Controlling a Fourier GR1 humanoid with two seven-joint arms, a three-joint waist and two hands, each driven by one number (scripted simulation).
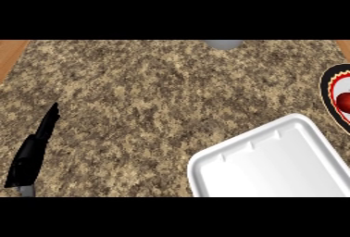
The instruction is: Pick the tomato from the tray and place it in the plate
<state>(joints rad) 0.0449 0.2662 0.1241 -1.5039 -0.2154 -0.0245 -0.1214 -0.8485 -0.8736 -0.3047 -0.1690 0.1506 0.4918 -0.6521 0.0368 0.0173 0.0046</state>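
White foam forms the tray (pixel 273 162) at the lower right of the speckled stone bench (pixel 150 102), and nothing lies in it. At the right edge sits the plate (pixel 331 92), with a dark rim and pale inner band, only partly in view. On it rests the tomato (pixel 346 102): red, round, glossy, cut off by the frame. The placing appears done; judged from here, what remains is to withdraw clear of the plate without nudging it. The left hand (pixel 31 155) rests at the lower left, fingers straight and together. The right hand is out of sight.
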